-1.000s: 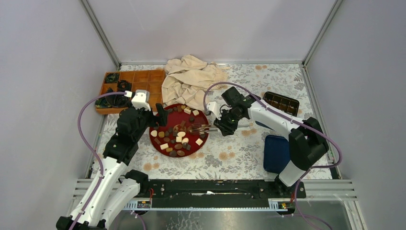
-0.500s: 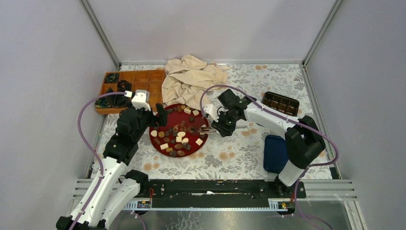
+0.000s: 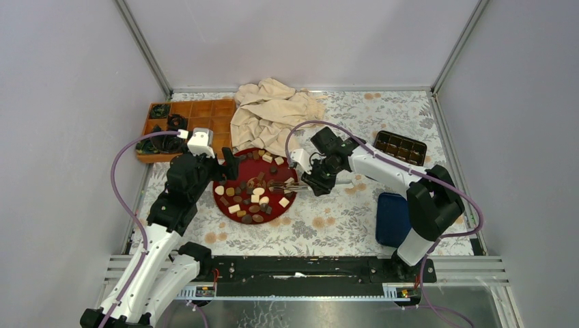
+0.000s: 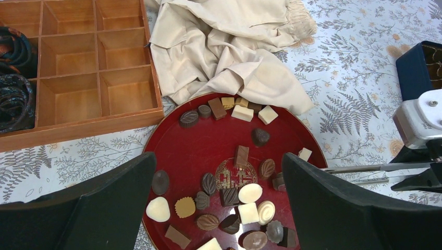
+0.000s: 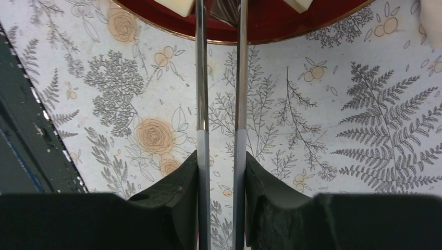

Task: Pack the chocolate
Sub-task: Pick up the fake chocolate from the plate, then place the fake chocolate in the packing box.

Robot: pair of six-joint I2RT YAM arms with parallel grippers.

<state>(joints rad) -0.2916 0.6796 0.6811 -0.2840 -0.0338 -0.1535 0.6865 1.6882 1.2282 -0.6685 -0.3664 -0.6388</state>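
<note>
The chocolate (image 3: 254, 195) lies as many dark, light brown and cream pieces on a round red plate (image 3: 220, 195). In the left wrist view the chocolate pieces (image 4: 250, 193) crowd the plate's near half (image 4: 198, 146). My left gripper (image 4: 219, 156) hangs open over the plate's left side (image 3: 229, 164), holding nothing. My right gripper (image 3: 321, 179) is shut on metal tongs (image 3: 290, 184). Their two arms (image 5: 202, 78) run between the pads (image 5: 221, 161) to the plate's right rim (image 5: 260, 26). The tongs' tips are cut off at the top of the right wrist view.
A wooden compartment box (image 3: 205, 113) with dark coils (image 3: 160, 140) stands at the back left. A crumpled beige cloth (image 3: 273, 113) overlaps the plate's far edge. A dark moulded tray (image 3: 401, 145) and a blue lid (image 3: 394, 219) lie to the right.
My right arm has shifted a little left, carrying the tongs further over the plate, and the tongs' arms have been squeezed slightly. The left arm has not moved.
</note>
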